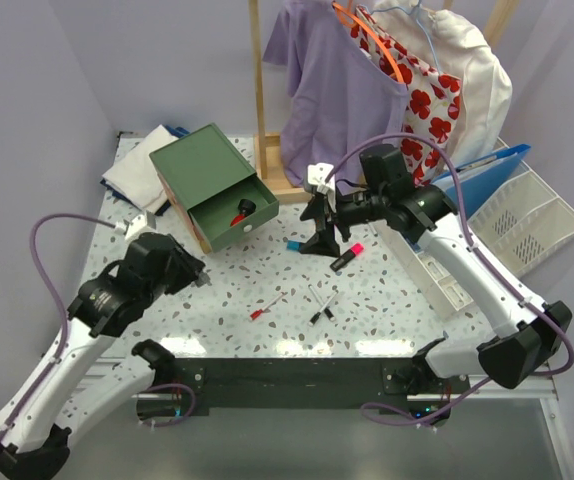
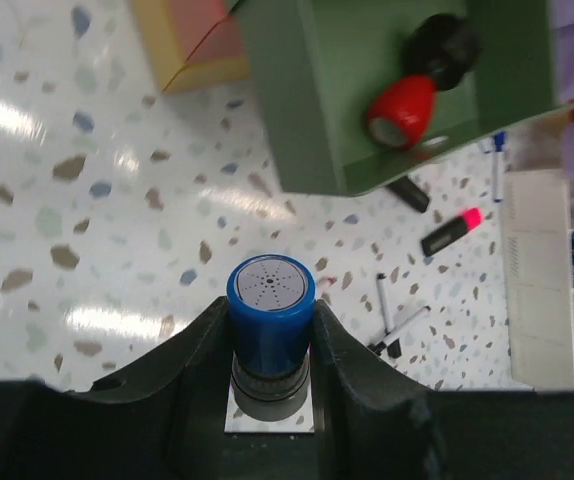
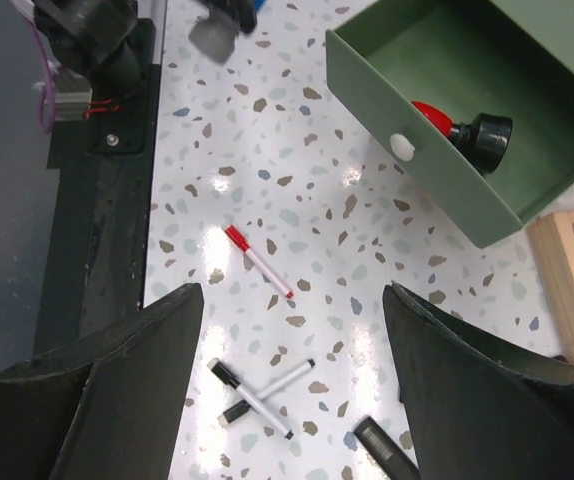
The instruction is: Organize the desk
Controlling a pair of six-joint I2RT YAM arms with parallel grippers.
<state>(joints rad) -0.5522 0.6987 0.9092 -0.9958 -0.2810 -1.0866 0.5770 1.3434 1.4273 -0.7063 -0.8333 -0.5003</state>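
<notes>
The desk (image 1: 267, 340) is a white speckled tabletop. My left gripper (image 1: 195, 272) is shut on a blue-capped round stamp (image 2: 270, 310), held above the desk in front of the green box (image 1: 202, 180). The box's drawer (image 1: 235, 215) stands open with a red and black stamp (image 2: 402, 105) inside. My right gripper (image 1: 319, 228) is open and empty, hovering over two crossed black-capped markers (image 3: 262, 390). A red-capped marker (image 3: 257, 262) and a pink highlighter (image 1: 347, 257) lie on the desk nearby.
A white slotted file tray (image 1: 527, 215) and a blue folder (image 1: 487, 175) sit at the right. A wooden rack with hanging clothes (image 1: 337, 80) stands at the back. Folded cloth (image 1: 132, 170) lies at the back left. A black bar (image 1: 287, 375) runs along the front edge.
</notes>
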